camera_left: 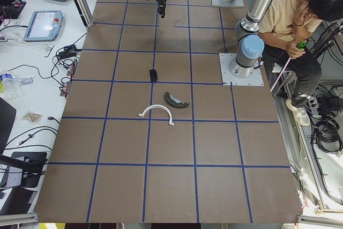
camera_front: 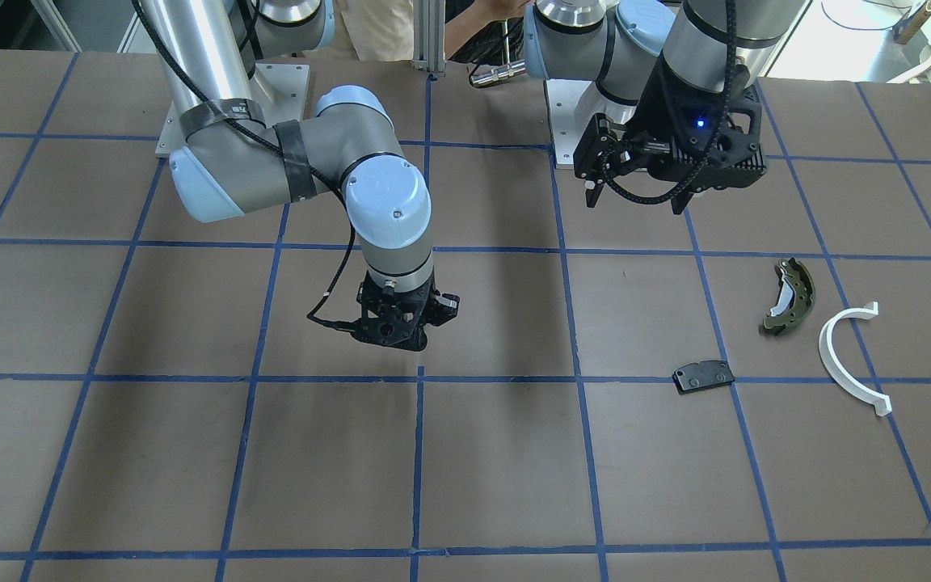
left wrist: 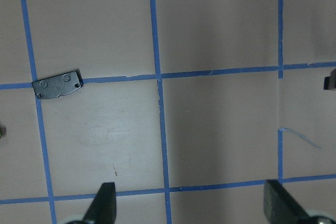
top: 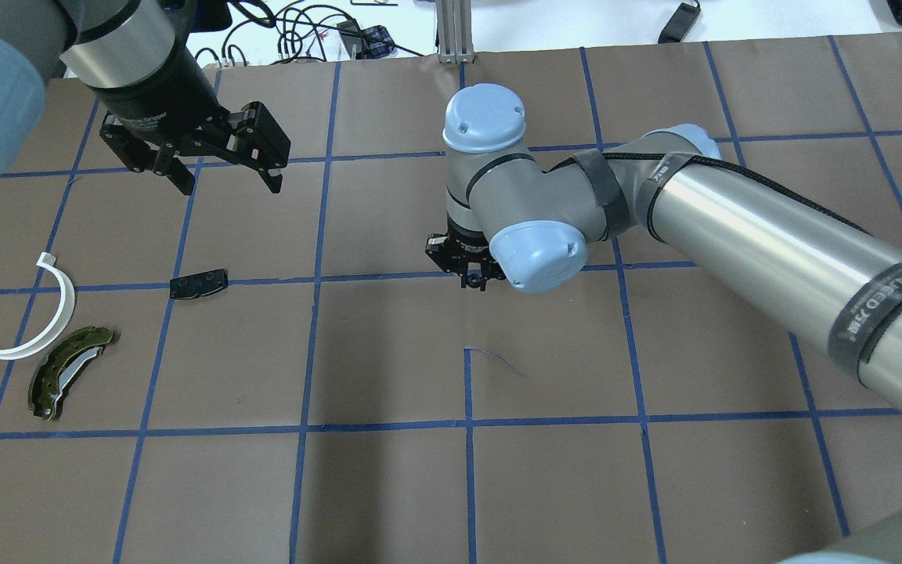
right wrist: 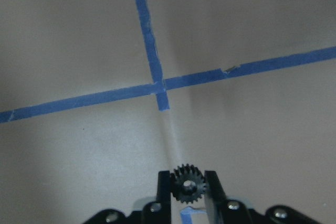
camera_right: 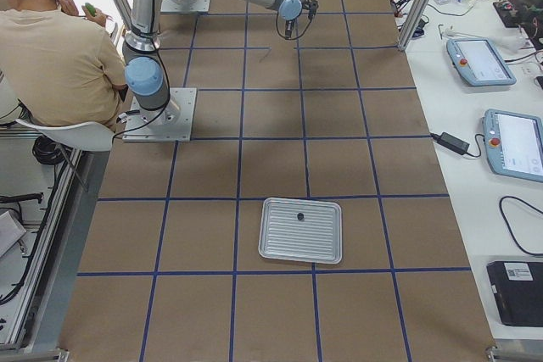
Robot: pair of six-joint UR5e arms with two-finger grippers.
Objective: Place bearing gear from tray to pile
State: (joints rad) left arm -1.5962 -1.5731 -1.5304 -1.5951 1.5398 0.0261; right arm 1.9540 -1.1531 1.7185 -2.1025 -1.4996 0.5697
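The counter (top: 388, 486) is brown paper gridded with blue tape. Over its middle hangs the right claw (right wrist: 187, 176), closed on the gear (right wrist: 188, 186). It is well apart from the tray (camera_right: 276, 247) and from the pile (camera_left: 176, 100) of pad (top: 199, 283), arc (top: 59, 313) and shoe (top: 67, 368). The left claw (top: 229, 176) hangs wide open and empty near the pile. A person (camera_left: 297, 20) sits by the arm bases. Tablets (camera_right: 513, 142) lie on a white bench alongside.

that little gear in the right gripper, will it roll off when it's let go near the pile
The gear looks like dark, toothed metal, so it is probably stiff and solid. The right gripper pinches it across its toothed rim. Being round, it may roll if it lands on edge, though the teeth should slow it. It looks small, so it is likely light.
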